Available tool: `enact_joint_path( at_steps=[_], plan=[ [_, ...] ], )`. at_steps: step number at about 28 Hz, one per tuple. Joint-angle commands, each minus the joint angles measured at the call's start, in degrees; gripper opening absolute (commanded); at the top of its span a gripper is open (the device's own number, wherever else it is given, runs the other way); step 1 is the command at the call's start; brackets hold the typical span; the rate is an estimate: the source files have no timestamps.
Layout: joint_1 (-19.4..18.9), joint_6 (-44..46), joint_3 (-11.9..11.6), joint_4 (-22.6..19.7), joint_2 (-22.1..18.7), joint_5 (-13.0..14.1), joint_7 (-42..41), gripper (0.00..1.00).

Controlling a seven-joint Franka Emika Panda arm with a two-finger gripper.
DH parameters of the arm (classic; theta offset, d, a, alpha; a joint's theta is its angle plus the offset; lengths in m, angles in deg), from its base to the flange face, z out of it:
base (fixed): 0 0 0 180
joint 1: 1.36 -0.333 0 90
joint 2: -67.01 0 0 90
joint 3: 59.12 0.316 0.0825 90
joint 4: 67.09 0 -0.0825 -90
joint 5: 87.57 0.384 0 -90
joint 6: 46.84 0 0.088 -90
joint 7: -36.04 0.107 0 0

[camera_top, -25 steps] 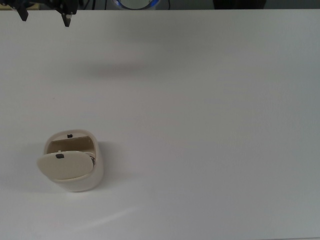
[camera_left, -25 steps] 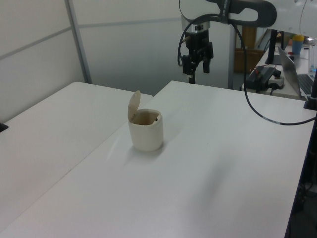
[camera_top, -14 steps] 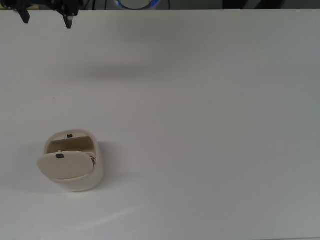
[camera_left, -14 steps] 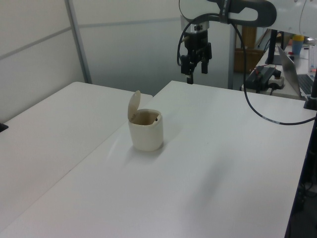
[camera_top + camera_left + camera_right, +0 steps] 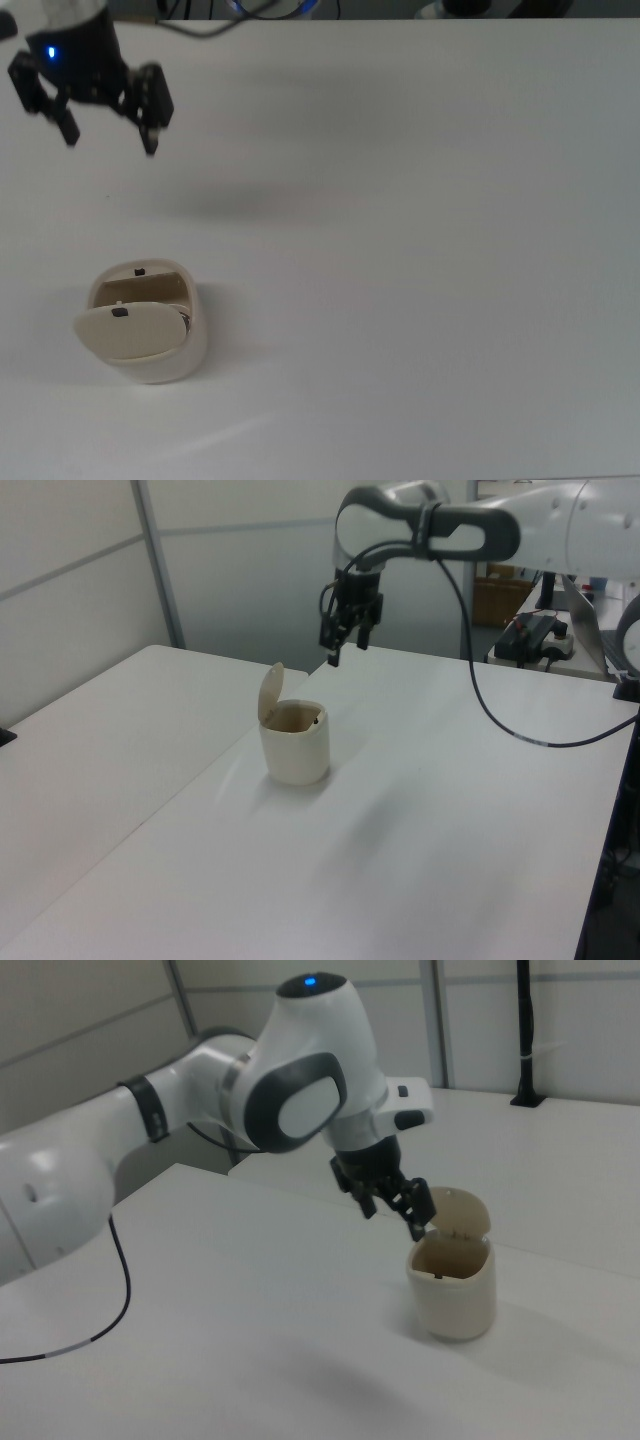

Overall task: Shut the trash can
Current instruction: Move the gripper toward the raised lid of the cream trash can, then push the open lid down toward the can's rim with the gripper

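White table (image 5: 430, 250), broad and bare-topped, filling nearly all of the top view; a second white tabletop (image 5: 110, 730) alongside it on the left view's left, a narrow seam between the two.

Franka Panda arm (image 5: 200, 1100), white with dark grey joints, reaching in over the table; a black cable (image 5: 500, 710) looping down from it in the left view.

Cream-beige trash can (image 5: 150, 330), upright on the table, in the top view's lower left and near the seam in the left view (image 5: 295, 745). Rounded-square body, mouth open. Hinged lid (image 5: 269, 692) raised, standing nearly upright at the rim on the left view's left; small black button (image 5: 120, 312) visible on the lid in the top view, and a second small dark mark on the far inner rim.

Black two-finger gripper (image 5: 110, 138), pointing down, fingers spread wide with nothing between them. Clear of the table and of the trash can, hanging above and beyond it in the left view (image 5: 335, 648), toward the top view's upper left. In the right view (image 5: 395, 1212), just beside the raised lid, whether touching cannot be told there.
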Motion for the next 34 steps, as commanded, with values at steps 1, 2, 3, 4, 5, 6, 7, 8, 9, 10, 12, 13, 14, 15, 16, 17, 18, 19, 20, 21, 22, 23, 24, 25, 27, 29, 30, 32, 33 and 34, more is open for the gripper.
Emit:
enact_joint_path(
  at_steps=[1,2,3,4,5,6,7,8,9,10,12,13,14,15,16,17,18,19,20,21,22,23,24,25,27,29,30,32,33,34],
  plan=[
    [-0.4,-8.8,0.2,0.0,1.6,0.8,3.0,0.92],
    [-0.4,-9.8,0.2,0.0,1.8,0.7,3.0,0.92],
    [-0.4,-10.7,0.2,0.1,1.9,0.7,3.0,0.92],
    [-0.4,-11.6,0.2,0.1,2.0,0.7,3.0,0.93],
    [-0.4,-12.5,0.2,0.1,2.0,0.7,3.0,0.93],
    [-0.4,-14.4,0.2,0.1,2.0,0.7,3.0,0.93],
    [-0.4,-15.5,0.2,0.1,2.1,0.6,3.0,0.93],
    [-0.4,-16.5,0.2,0.1,2.2,0.7,3.0,0.93],
    [-0.4,-17.4,0.2,0.1,2.3,0.6,3.0,0.93],
    [-0.4,-18.6,0.2,0.1,2.8,0.5,3.2,0.93],
    [-0.4,-22.8,0.1,0.3,3.9,0.1,4.7,0.93],
    [-0.4,-24.5,0.1,0.4,4.5,0.0,5.3,0.93],
    [-0.4,-26.3,0.1,0.5,5.2,-0.1,5.7,0.93],
    [-0.4,-29.4,0.1,0.6,6.4,-0.6,6.4,0.93],
    [-0.4,-30.7,0.1,0.6,7.0,-1.1,6.7,0.93],
    [-0.4,-31.8,0.1,0.6,7.6,-1.5,7.0,0.93],
    [-0.4,-33.0,0.1,0.6,8.1,-2.0,7.4,0.93],
    [-0.4,-34.0,0.2,0.6,8.7,-2.3,7.7,0.93],
    [-0.5,-35.0,0.2,0.6,9.1,-2.6,8.0,0.92],
    [-1.1,-36.9,0.2,0.6,9.8,-2.8,8.6,0.91],
    [-1.3,-37.8,0.2,0.6,10.0,-2.8,8.9,0.91],
    [-1.4,-38.5,0.2,0.6,10.3,-2.8,9.1,0.91],
    [-1.6,-39.1,0.2,0.6,10.4,-2.8,9.1,0.91],
    [-1.8,-39.8,0.2,0.6,10.5,-2.8,9.1,0.9],
    [-2.4,-40.6,0.1,0.6,10.8,-3.0,9.1,0.84],
    [-2.6,-40.9,0.1,0.6,10.9,-3.5,9.1,0.77],
    [-2.8,-41.1,0.1,0.6,10.9,-3.9,9.1,0.72],
    [-2.9,-41.1,0.2,0.7,11.2,-4.5,9.1,0.61],
    [-3.1,-41.3,0.1,0.7,11.8,-4.7,9.1,0.46],
    [-3.3,-41.5,0.1,0.8,11.9,-4.7,9.1,0.39]
  ],
)
